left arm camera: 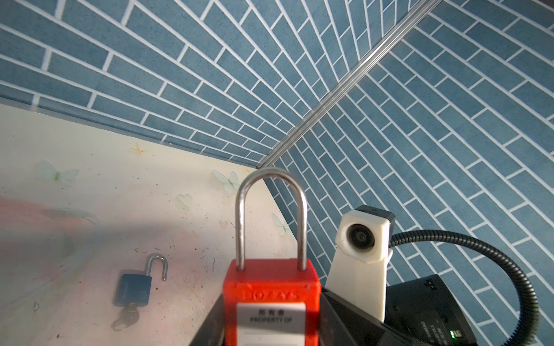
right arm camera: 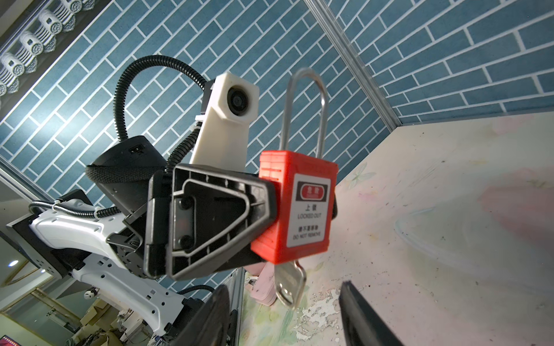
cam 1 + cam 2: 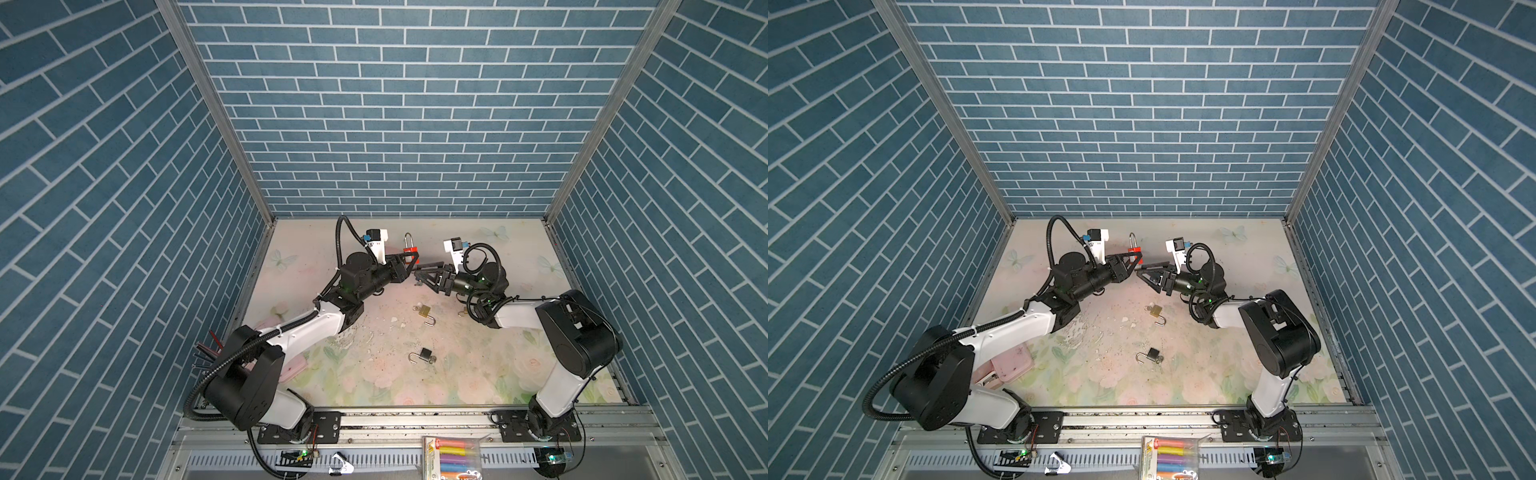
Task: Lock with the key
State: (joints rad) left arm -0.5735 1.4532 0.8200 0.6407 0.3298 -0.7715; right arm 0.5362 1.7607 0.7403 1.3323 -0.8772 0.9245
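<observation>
A red padlock stands upright above the table with its steel shackle pointing up. My left gripper is shut on the padlock's red body. Both shackle legs enter the body. A silver key sticks out of the bottom of the padlock and hangs down. My right gripper is open just under the padlock. Its two dark fingers stand on either side of the key without touching it.
On the flowered table lie a brass padlock and a dark padlock with an open shackle and keys. A pink box sits at the left edge. Blue brick walls enclose the back and sides.
</observation>
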